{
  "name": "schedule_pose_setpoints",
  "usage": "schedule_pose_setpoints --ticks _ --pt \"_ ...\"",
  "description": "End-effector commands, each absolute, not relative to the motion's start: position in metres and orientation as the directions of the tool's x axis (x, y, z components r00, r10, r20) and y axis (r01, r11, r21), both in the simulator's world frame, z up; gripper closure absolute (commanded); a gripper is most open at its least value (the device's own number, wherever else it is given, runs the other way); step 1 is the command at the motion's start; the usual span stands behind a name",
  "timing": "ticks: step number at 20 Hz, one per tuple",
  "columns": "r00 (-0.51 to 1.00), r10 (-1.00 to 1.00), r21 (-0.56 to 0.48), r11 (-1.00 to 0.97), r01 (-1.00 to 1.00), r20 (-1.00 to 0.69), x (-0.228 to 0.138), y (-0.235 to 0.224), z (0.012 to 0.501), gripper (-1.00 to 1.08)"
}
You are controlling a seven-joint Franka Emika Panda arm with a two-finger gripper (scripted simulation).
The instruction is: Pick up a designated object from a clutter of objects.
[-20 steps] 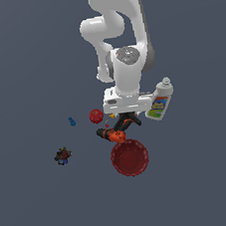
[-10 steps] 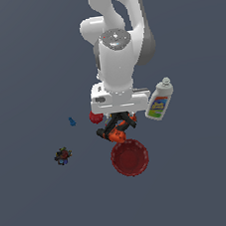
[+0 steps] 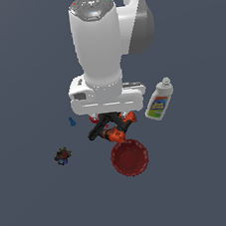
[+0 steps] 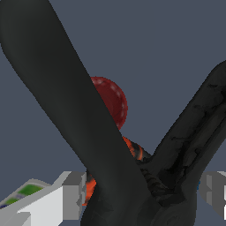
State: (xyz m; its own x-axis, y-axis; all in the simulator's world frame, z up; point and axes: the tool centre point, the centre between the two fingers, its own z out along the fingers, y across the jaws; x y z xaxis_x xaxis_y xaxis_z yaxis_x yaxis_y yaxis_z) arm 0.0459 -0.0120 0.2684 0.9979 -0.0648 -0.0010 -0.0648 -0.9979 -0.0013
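The black V-shaped clamp (image 4: 88,132) fills the wrist view, its two long arms spreading away from the joint. My gripper (image 4: 143,196) is shut on the clamp near that joint, with a grey finger (image 4: 70,194) on either side. In the exterior view the clamp (image 3: 100,128) hangs just under my hand, whose gripper (image 3: 108,117) is mostly hidden by the wrist. Below it lie the orange-black drill (image 3: 119,133) and the small red ball (image 4: 111,103).
A dark red bowl (image 3: 130,157) sits just beyond the drill. A white labelled bottle (image 3: 158,102) lies at the exterior view's right. A tiny blue bit (image 3: 72,121) and a small dark cluster (image 3: 63,155) lie at the exterior view's left.
The arm has risen toward the exterior camera and looks larger. The black clamp has come up with the hand, off the drill.
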Motion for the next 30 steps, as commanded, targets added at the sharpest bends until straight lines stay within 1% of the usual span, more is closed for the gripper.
schedule_pose_setpoints --ticks 1,18,30 --pt "0.998 -0.064 -0.001 -0.998 -0.064 0.000 0.058 -0.020 0.285 1.08" --pt "0.998 -0.064 0.000 -0.998 -0.064 0.000 0.121 -0.064 0.364 1.08" --pt "0.998 -0.065 0.000 -0.998 -0.065 0.000 0.143 -0.078 0.390 1.08"
